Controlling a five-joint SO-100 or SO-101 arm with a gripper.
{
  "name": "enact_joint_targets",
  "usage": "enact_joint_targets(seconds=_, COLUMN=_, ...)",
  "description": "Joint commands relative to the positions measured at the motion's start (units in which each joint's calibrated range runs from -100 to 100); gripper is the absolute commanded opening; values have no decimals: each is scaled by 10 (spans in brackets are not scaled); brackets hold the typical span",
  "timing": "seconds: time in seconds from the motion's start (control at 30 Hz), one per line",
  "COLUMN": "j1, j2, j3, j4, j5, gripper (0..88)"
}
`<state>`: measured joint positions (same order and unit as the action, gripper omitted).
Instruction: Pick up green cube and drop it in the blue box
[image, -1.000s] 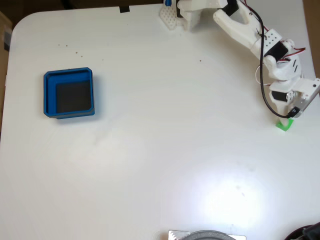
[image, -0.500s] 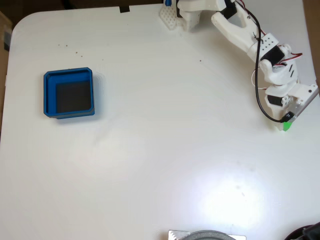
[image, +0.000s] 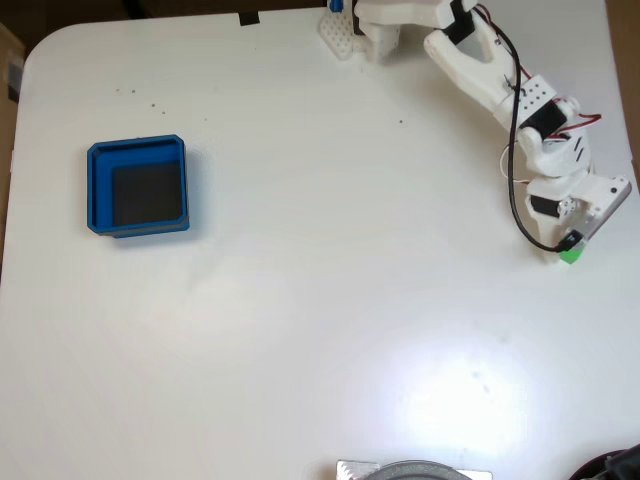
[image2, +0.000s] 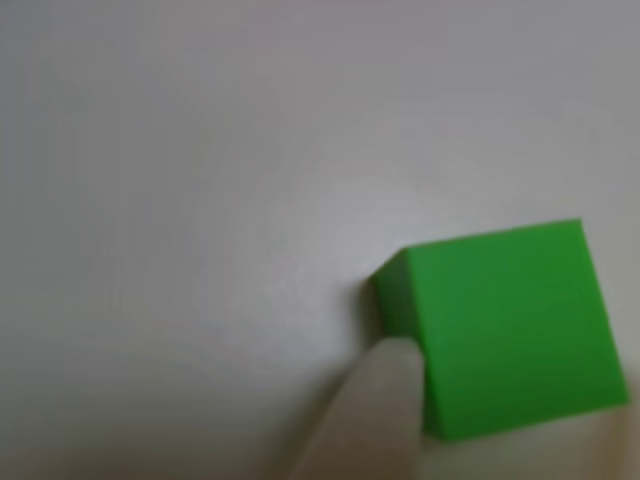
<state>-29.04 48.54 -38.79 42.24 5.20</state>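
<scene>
At the white desk's (image: 320, 300) right edge, the end effector (image: 568, 247) covers the small bright green cube (image: 571, 255); its grip state is unclear. Far left sits the square blue box (image: 97, 190).

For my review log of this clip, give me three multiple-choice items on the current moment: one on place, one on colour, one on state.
1. In the fixed view, where is the blue box?
A. left side of the table
B. right edge
C. bottom centre

2. What colour is the box's inner floor?
A. white
B. black
C. green

3. Where is the green cube?
A. inside the box
B. on top of the arm's base
C. at the hand, outside the box

Key: 1 A, it sits far left; 2 B, dark floor inside blue walls; 3 C, a fingertip touches the cube, far from the box.
</scene>
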Motion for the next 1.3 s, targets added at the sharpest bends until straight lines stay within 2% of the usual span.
enact_joint_targets(seconds=0.0, j1=4, j2=-10, j3=-37, j4=1, j5=1, gripper=293)
enact_joint_targets(seconds=1.27, j1=-7, j2=-5, j3=-35, j4=0, j5=2, gripper=293)
